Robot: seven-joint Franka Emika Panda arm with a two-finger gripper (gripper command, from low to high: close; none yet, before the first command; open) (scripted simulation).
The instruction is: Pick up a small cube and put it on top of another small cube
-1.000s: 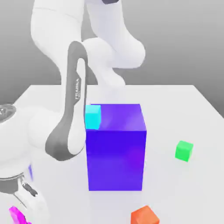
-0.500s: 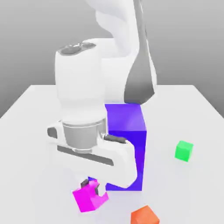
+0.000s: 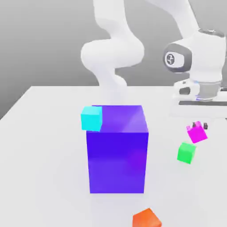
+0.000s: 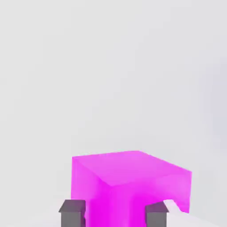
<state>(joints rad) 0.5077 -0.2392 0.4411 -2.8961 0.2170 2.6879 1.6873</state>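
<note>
I see smooth, faintly glossy plastic on my arm [image 3: 111,53], a satin sheen on the blue block [image 3: 117,162], and a smooth, pale surface [image 3: 48,164].

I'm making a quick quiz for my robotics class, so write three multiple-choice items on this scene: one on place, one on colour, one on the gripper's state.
1. Where is the cyan cube?
A) On the block's top edge
B) Beside the orange cube
C) Under the green cube

2. What colour is the big block?
A) Yellow
B) Blue-purple
C) Black

3. What is the gripper doing?
A) Gripping the orange cube
B) Standing empty
C) Holding the magenta cube

Key:
1 A: the cyan cube sits at a top corner of the block.
2 B: its faces show blue-purple.
3 C: the gripper has the magenta cube between its fingers.
</note>
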